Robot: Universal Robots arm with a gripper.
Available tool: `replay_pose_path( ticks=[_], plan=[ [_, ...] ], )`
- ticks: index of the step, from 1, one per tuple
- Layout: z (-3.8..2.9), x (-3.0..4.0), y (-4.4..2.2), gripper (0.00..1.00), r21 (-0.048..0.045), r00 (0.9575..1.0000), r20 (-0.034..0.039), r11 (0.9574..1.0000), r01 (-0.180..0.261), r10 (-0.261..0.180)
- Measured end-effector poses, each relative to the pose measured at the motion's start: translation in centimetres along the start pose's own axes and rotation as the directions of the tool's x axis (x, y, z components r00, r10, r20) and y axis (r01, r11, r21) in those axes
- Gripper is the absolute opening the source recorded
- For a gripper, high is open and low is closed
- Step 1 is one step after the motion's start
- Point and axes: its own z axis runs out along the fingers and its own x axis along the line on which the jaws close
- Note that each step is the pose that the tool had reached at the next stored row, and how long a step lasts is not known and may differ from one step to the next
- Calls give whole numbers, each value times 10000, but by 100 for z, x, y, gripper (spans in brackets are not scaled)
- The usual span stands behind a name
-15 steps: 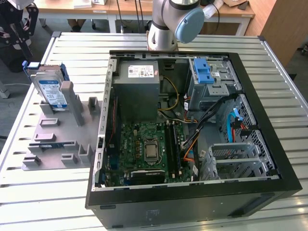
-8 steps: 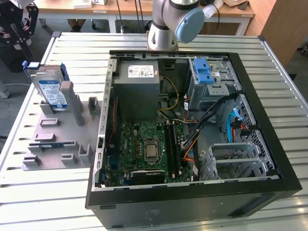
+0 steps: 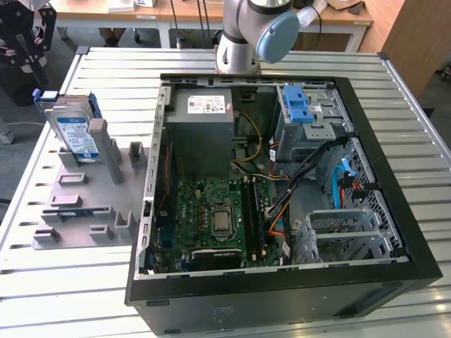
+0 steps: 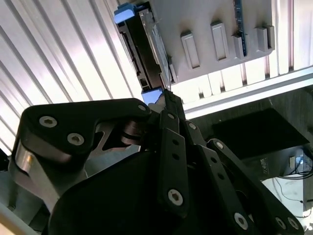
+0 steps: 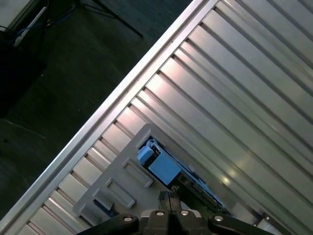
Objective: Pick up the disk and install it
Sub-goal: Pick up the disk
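The disk [image 3: 76, 134] stands edge-up in the grey holder [image 3: 106, 198]; I judge it rigid, dense and shock-sensitive. I would pinch its flat faces near the top edge. The gripper [image 5: 169, 197] has its fingers together, holding nothing.

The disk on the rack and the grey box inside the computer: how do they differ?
The disk is smaller than the grey box. The disk stands on edge outside the computer; the box sits inside it. The disk has a blue frame, the box none. Both are metal, with labels.

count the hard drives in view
1. The disk stands on edge in the grey holder, on the exterior view's left of the open computer case. More could be hidden inside the case.
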Motion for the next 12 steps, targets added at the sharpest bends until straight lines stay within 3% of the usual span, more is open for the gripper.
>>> replay_pose_path(
  ticks=[12],
  plan=[
    [1, 0, 0, 11, 46, 9981, 64, 9981, 611, -611]
  ],
)
